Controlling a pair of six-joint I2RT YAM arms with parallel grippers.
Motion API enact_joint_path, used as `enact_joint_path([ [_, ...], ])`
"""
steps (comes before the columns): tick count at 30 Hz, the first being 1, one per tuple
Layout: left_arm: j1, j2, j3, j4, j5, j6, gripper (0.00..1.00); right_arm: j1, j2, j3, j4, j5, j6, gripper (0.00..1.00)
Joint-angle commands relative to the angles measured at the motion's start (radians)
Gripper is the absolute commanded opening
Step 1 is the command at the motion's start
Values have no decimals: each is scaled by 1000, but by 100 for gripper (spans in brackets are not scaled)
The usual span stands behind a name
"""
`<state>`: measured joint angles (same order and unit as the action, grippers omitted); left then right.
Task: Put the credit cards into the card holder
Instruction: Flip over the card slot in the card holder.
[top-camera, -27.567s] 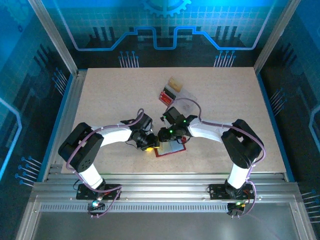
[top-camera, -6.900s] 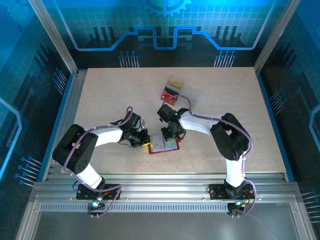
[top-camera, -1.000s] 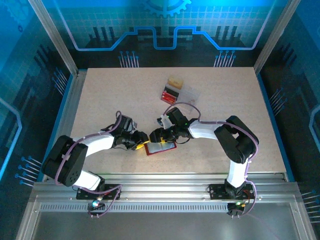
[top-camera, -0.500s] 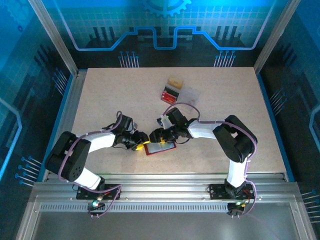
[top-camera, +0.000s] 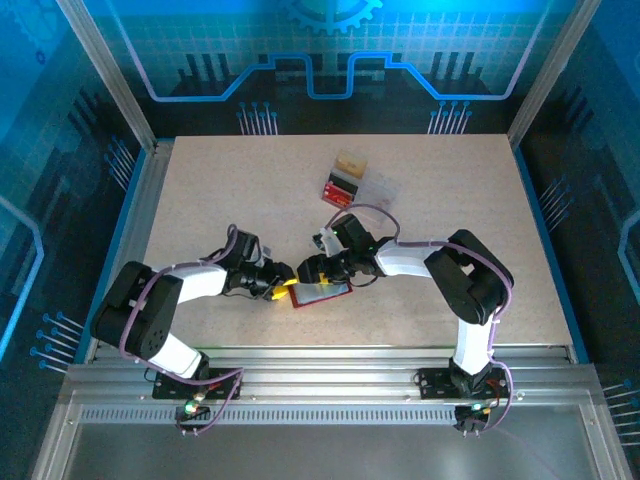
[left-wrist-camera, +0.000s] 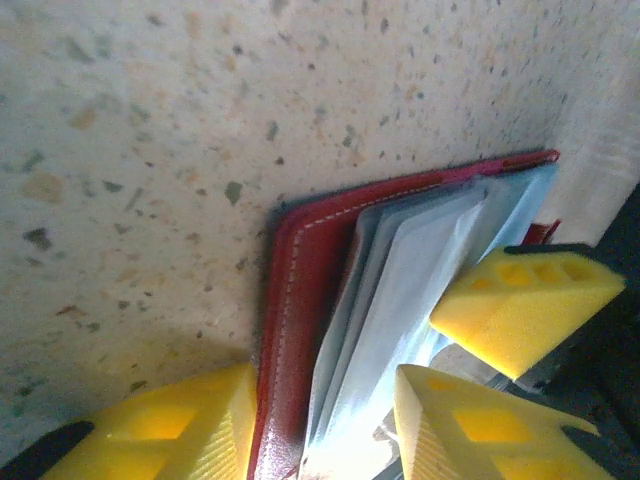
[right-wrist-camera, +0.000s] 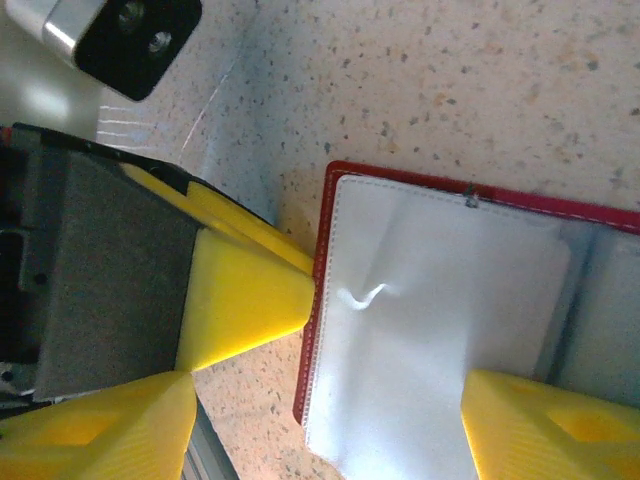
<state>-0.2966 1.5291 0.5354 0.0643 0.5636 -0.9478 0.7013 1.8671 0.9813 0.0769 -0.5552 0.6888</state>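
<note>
The dark red card holder (top-camera: 325, 294) lies open on the table near the front. Its stitched red cover (left-wrist-camera: 300, 300) and fanned pale sheets (left-wrist-camera: 400, 300) fill the left wrist view; I cannot tell cards from sleeves. A pale whitish sheet (right-wrist-camera: 440, 340) covers its left half. My left gripper (top-camera: 283, 285) (left-wrist-camera: 320, 430) is at the holder's left edge, jaws apart, one finger by the red cover and one by the pale sheets. My right gripper (top-camera: 314, 272) (right-wrist-camera: 320, 440) hovers wide open over that same half, and the left gripper's fingertip (right-wrist-camera: 245, 290) touches the red edge.
A clear plastic box (top-camera: 372, 190) with dark red ribbed pieces (top-camera: 340, 190) and a small tan block (top-camera: 349, 163) stands further back on the table. Bare speckled tabletop (top-camera: 220, 200) lies to the left and right. The two arms nearly meet at the holder.
In the last second both grippers stay at the holder's left end, the left one edging slightly closer. Earlier, the right gripper came round from the holder's far side to its left half.
</note>
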Motion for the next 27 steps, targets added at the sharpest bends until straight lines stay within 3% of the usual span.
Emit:
enact_joint_path([
  [1,-2,-1,-29,172,62,-54,38,14,26,-22,9,-23,1,72],
  [7,11,-180,-6,-32,-17,-3,36,9,24,-23,9,-22,3,71],
  [11,14,-201,45,-117,-25,38,37,10,21,-24,18,-26,3,66],
  [22,18,-48,71,40,61,-21,25,9,24,-20,14,-31,-2,57],
  [27,10,-10,96,40,82,-1,26,10,34,-4,-5,-26,-12,48],
])
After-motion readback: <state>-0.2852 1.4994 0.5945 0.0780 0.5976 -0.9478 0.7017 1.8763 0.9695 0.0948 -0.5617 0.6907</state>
